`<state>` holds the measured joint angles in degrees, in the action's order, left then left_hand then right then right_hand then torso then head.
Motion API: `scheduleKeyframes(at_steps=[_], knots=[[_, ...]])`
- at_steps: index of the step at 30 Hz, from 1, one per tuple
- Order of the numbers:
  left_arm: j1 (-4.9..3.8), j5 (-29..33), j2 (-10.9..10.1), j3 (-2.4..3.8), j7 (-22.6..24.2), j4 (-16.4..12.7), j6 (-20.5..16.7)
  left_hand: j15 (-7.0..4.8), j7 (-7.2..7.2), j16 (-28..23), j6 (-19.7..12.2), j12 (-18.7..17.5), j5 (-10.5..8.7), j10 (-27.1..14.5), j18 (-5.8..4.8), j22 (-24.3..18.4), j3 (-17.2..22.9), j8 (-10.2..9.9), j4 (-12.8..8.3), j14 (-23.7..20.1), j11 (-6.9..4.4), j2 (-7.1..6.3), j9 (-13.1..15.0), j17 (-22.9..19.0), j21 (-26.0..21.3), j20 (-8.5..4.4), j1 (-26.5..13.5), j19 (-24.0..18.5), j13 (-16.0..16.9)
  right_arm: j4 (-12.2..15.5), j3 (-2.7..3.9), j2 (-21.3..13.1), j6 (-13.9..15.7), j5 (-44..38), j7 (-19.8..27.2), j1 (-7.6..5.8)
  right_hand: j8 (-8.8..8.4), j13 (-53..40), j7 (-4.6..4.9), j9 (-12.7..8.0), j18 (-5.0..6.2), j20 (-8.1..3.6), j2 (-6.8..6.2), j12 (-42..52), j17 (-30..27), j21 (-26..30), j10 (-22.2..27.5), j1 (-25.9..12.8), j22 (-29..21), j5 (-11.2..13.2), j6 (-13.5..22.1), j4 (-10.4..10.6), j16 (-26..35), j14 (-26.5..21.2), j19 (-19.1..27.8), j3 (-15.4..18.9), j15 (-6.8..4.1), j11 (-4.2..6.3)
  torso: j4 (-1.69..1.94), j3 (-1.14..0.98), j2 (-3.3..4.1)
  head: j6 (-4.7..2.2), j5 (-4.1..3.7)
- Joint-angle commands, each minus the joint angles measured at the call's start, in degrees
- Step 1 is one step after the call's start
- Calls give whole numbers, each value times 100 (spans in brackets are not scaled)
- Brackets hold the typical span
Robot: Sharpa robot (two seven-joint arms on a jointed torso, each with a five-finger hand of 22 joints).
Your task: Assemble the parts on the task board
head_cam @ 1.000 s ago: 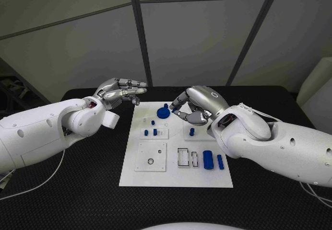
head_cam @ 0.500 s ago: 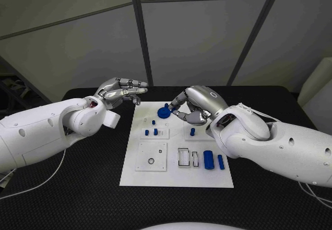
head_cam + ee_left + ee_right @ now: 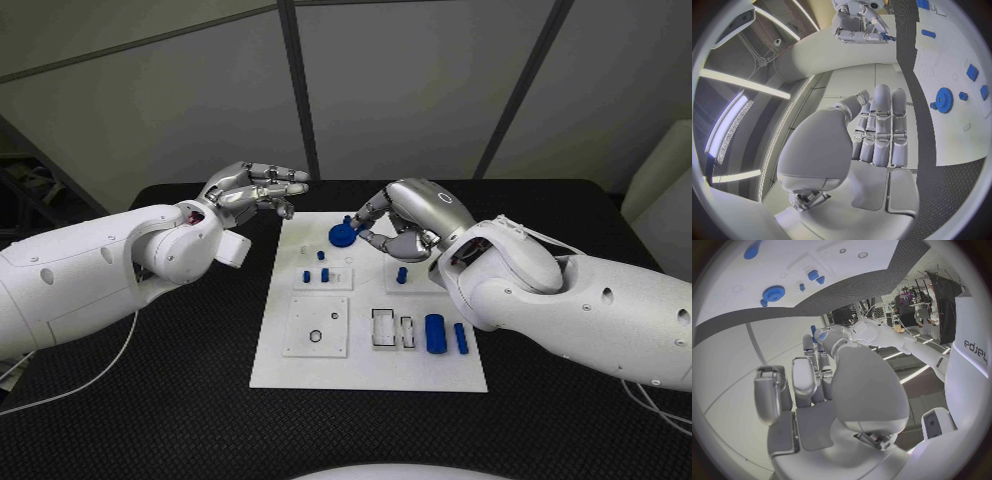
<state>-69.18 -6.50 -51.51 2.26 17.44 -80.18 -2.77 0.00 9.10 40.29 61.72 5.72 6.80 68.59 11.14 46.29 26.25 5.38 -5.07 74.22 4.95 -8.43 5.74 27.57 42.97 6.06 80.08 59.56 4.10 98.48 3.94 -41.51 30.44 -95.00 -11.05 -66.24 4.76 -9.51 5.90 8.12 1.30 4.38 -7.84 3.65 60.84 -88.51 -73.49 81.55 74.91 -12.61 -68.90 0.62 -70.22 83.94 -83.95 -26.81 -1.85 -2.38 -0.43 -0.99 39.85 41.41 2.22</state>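
**Board inspection: one blue part in the right hand, both hands at far end**

The white board (image 3: pixel 368 310) lies mid-table. On it are a blue gear (image 3: pixel 342 236), small pegs (image 3: pixel 323 275) and two larger blue blocks (image 3: pixel 433 329). The right hand (image 3: pixel 397 225) hovers beside the gear, fingers curled, holding a blue part. The left hand (image 3: pixel 257 190) has its fingers drawn together, empty.

A black table (image 3: pixel 173 400) spans the lower frame, grey wall panels (image 3: pixel 404 80) filling the upper part.
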Motion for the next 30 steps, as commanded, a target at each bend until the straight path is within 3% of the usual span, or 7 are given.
scheduleKeyframes(at_steps=[1, 16, 30], knots=[[-9, 31, 6, 4, 79, -4, 24, 7, 10, -14, -25, 2, 7, 12, -64, -7, -22, -29, -16, -40, 25, 56, -7, -7, -30, -3, -14, -32, 8, 4, 6, 5, 104, 16, 78, -11, 20, 0, 12, 8, -83, -39, 50, -7, -5, -2, -38, -16, 1359, -20, -33, -30, 1, 126, -511, 6, -45, 1, -1, -1, 1, 1, 0], [-9, 31, 5, 4, 80, -6, 23, 9, 11, -40, -27, 0, 1, 8, -63, -18, -39, -38, -33, -26, 27, 70, -7, -20, -48, 1, -27, -26, 11, -3, 6, 22, 130, 67, 141, -11, 20, 0, 12, 8, -83, -39, 50, -7, -5, -2, -38, -16, 1359, -20, -33, -30, 1, 126, -511, 6, -45, 1, -3, 2, -1, 2, 0], [-9, 31, 13, 4, 85, -1, 26, 9, 11, -40, -27, 0, 1, 8, -63, -18, -39, -38, -33, -26, 27, 70, -7, -20, -48, 1, -27, -26, 11, -32, 4, 140, 104, 404, 480, -10, 13, 6, 14, 9, -84, -40, 56, -8, -3, -3, -36, -22, 1360, -21, -29, -39, -3, 125, -512, 5, -45, 0, -3, -1, -1, -23, 5]])
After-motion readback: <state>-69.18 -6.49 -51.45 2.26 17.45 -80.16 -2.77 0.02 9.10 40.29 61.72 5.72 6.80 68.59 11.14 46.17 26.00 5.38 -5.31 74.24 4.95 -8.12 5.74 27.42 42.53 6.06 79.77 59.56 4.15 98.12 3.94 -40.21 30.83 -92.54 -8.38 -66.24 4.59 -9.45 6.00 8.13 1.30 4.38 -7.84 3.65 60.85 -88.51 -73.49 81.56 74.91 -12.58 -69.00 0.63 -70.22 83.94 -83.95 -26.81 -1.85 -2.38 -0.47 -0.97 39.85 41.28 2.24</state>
